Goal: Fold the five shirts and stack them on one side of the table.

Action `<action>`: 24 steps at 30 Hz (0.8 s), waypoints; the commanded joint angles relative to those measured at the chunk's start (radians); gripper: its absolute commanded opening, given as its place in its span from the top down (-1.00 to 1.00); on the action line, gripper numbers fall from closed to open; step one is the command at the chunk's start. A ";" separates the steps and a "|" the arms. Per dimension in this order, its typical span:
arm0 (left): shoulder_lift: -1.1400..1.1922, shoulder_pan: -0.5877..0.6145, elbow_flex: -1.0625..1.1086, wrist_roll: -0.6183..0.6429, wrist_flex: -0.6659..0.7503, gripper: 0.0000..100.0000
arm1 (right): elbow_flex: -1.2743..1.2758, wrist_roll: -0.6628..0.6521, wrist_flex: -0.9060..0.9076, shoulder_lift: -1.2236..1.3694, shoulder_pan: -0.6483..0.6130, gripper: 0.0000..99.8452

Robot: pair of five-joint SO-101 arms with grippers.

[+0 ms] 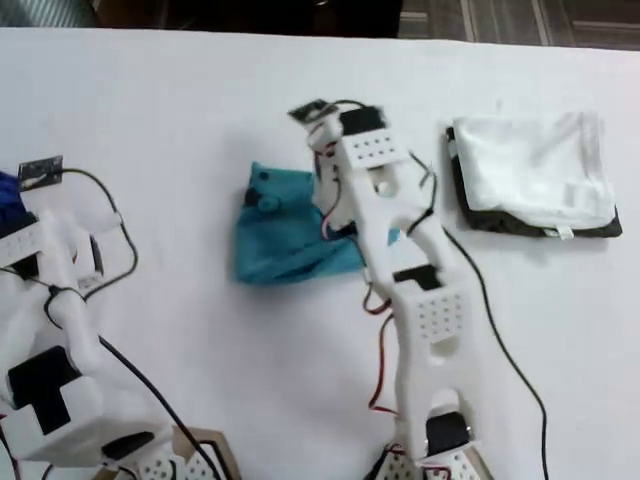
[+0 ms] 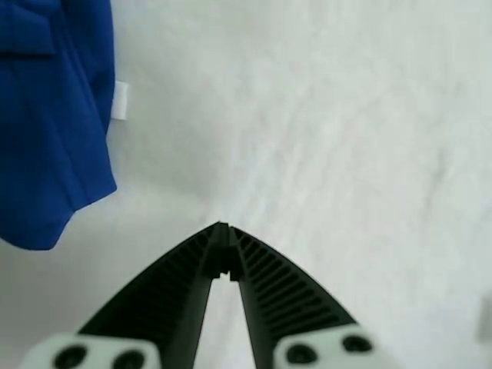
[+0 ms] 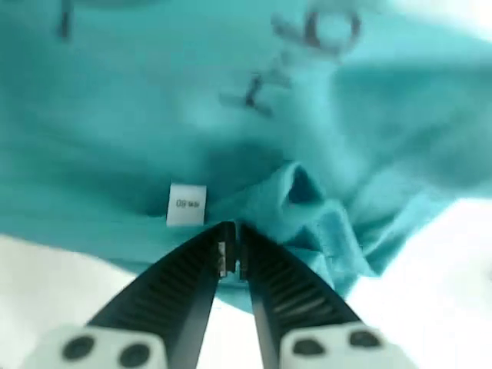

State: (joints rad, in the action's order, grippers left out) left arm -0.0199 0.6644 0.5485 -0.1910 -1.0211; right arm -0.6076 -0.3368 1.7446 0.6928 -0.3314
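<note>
A teal shirt [image 1: 285, 240] lies partly folded and bunched at the table's middle. My right arm [image 1: 370, 170] stretches over its right side and hides the gripper from above. In the right wrist view my right gripper [image 3: 229, 234] is shut, its tips pinched at the edge of the teal shirt [image 3: 154, 115] next to a small white tag [image 3: 187, 205]. A blue shirt [image 1: 6, 195] peeks in at the far left edge. My left gripper [image 2: 223, 231] is shut and holds nothing over bare table, with the blue shirt [image 2: 46, 115] off to one side.
At the right, a folded white shirt [image 1: 535, 170] lies on top of a folded black shirt [image 1: 500, 222]. The table [image 1: 180, 100] has a white cover. Cables trail from both arm bases along the near edge.
</note>
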 commanded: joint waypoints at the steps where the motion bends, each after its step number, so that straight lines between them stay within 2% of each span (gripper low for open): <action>1: -0.054 0.005 0.002 -0.003 0.023 0.95 | 0.149 -0.037 0.022 -0.162 0.031 0.96; 12: -0.054 0.005 0.002 -0.003 0.037 0.95 | 0.373 -0.124 0.015 -0.486 0.039 0.96; 16: -0.054 0.005 0.002 -0.003 0.037 0.95 | 0.371 -0.080 -0.128 -0.533 0.035 0.96; 20: -0.054 0.005 0.001 -0.003 0.037 0.95 | 0.462 -0.023 -0.326 -0.475 0.002 0.96; 24: -0.054 0.005 0.001 -0.003 0.037 0.95 | 0.526 -0.020 -0.341 -0.398 -0.018 0.96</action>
State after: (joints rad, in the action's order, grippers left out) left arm -0.0199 0.6644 0.5485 -0.1910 -0.9966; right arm -0.0997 -0.3690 1.4254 0.2785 -0.3406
